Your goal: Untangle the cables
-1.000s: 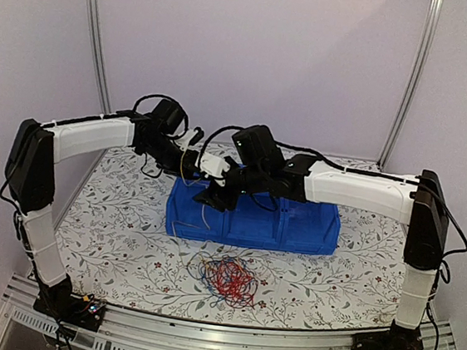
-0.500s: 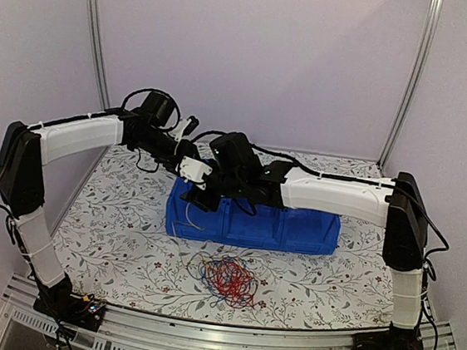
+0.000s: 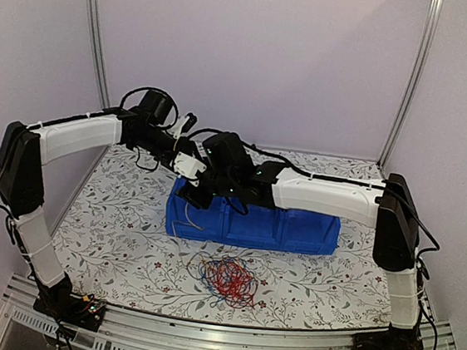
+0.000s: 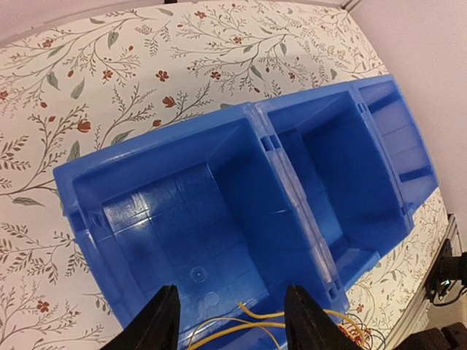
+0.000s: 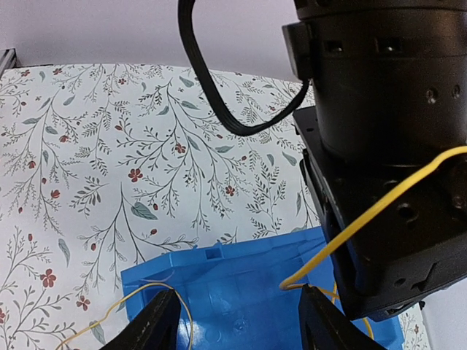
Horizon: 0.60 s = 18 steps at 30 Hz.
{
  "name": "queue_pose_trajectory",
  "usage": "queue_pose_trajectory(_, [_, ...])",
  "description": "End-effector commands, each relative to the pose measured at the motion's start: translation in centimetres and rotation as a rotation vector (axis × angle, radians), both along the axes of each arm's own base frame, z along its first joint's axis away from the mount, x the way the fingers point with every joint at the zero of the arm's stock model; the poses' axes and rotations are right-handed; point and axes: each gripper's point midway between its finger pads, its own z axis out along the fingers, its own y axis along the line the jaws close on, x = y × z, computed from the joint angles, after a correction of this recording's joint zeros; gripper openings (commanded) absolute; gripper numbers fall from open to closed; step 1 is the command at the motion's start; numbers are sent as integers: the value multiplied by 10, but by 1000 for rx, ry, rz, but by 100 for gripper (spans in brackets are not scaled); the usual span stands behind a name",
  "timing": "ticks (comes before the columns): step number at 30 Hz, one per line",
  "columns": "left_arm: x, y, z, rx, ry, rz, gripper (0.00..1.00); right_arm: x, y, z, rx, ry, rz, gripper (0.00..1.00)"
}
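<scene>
A tangle of red, yellow-tan and dark blue cables (image 3: pixel 227 277) lies on the table in front of the blue bin (image 3: pixel 295 227). My left gripper (image 3: pixel 189 167) hangs open over the bin's left compartment (image 4: pixel 182 211). A yellow wire (image 4: pixel 241 323) runs between its fingers, above that compartment. My right gripper (image 3: pixel 201 193) is open and empty just beside it, over the bin's left end (image 5: pixel 219 259). In the right wrist view a yellow wire (image 5: pixel 379 211) slants across the left arm's black wrist (image 5: pixel 387 146) into the bin. One yellow strand trails over the bin's left wall (image 5: pixel 157 292).
The bin has three compartments; the middle one (image 4: pixel 328 168) and the right one (image 4: pixel 398 138) hold nothing I can see. The floral table cover (image 3: pixel 119 230) surrounds it. Walls and metal posts (image 3: pixel 96 35) close in the back and sides. Both arms crowd the bin's left end.
My right arm has swung left along the bin to its left end. My left gripper has drawn back and up a little. The tangle has not moved.
</scene>
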Motion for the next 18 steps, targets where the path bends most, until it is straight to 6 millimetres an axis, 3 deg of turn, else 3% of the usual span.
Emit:
queue_pose_trajectory(1, [-8, -3, 8, -34, 2, -20, 49, 3, 19, 37, 109, -42, -17, 60])
queue_pose_trajectory(12, [-9, -3, 8, -35, 5, -21, 49, -5, 27, 66, 171, -26, -1, 60])
queue_pose_trajectory(16, [-8, -2, 6, -31, 8, -15, 49, -25, 35, 79, 195, 22, 105, 57])
queue_pose_trajectory(18, [-8, -3, 6, -31, 9, -15, 49, -25, 37, 84, 205, 18, 102, 56])
